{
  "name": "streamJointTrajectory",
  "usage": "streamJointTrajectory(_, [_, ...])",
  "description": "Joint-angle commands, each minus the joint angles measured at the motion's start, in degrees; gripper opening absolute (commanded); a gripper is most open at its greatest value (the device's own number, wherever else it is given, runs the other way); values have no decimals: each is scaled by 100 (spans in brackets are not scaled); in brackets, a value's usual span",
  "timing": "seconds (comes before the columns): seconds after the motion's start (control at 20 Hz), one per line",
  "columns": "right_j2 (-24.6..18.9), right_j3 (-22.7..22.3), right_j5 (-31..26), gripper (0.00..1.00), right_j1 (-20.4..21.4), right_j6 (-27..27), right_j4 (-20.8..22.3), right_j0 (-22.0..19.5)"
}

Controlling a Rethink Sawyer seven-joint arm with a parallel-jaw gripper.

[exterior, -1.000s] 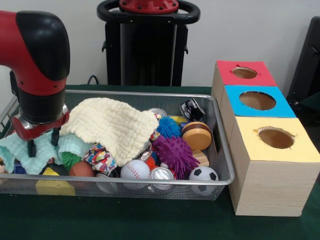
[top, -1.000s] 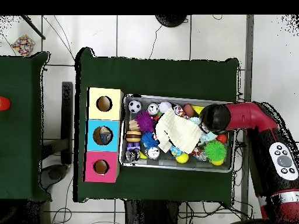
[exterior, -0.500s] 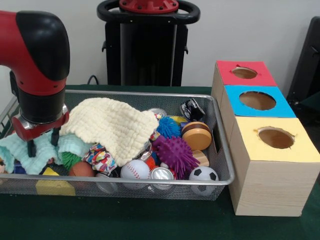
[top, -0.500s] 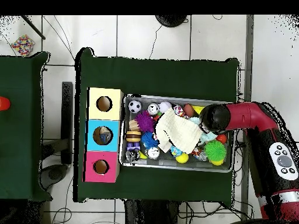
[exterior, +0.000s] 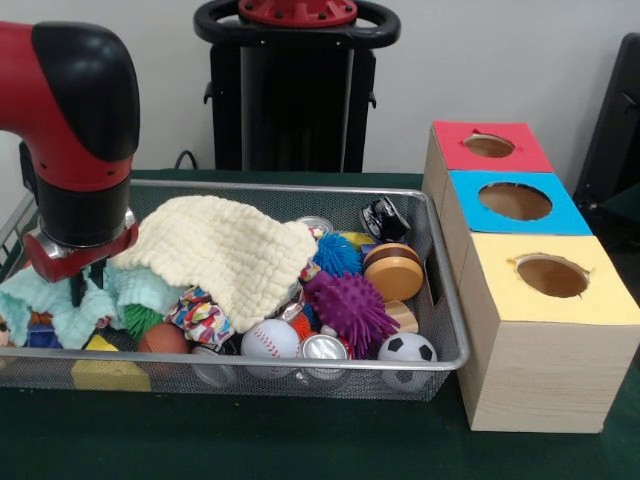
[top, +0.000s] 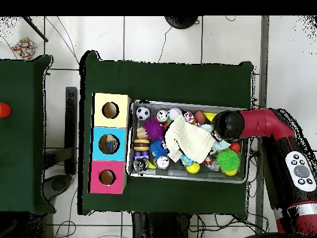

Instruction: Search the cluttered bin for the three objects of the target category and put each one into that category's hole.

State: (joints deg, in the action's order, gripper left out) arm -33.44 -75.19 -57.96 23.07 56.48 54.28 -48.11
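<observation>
A wire mesh bin (exterior: 300, 188) holds a jumble of toys and cloths. At its left end in the front view, my gripper (exterior: 88, 285) reaches down from the red arm, its fingers pinched together on a mint-green cloth (exterior: 40, 300). A pale yellow knitted cloth (exterior: 220, 250) lies draped over the middle of the pile. The overhead view shows the arm's head (top: 224, 127) covering the gripper at the bin's right end. Three hole boxes stand beside the bin: red (exterior: 455, 135), blue (exterior: 470, 190) and yellow (exterior: 500, 290).
Also in the bin are a purple spiky ball (exterior: 350, 305), a blue spiky ball (exterior: 338, 255), a baseball (exterior: 270, 340), a soccer ball (exterior: 407, 350), a wooden disc (exterior: 393, 272), a can (exterior: 324, 348) and a yellow block (exterior: 105, 368). The pedestal stands behind.
The fingers stood apart over the mint-green cloth; now they have closed on it, and the cloth is bunched up between them. The arm has barely moved.
</observation>
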Motion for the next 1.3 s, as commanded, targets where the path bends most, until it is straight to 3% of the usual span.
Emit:
streamJointTrajectory(0.05, [191, 91, 305, 0, -248, -928, 306, 49])
streamJointTrajectory(0.2, [200, 88, 264, 0, -218, -885, 282, 64])
streamJointTrajectory(0.6, [-264, -818, 78, 0, 988, -547, -663, 42])
streamJointTrajectory(0.8, [-369, -1163, 74, 0, 1394, -303, -1084, 51])
streamJointTrajectory(1.05, [-475, -1734, 251, 0, 1613, 171, -1802, -82])
streamJointTrajectory(1.3, [-501, -2154, 512, 0, 1799, 238, -2299, -203])
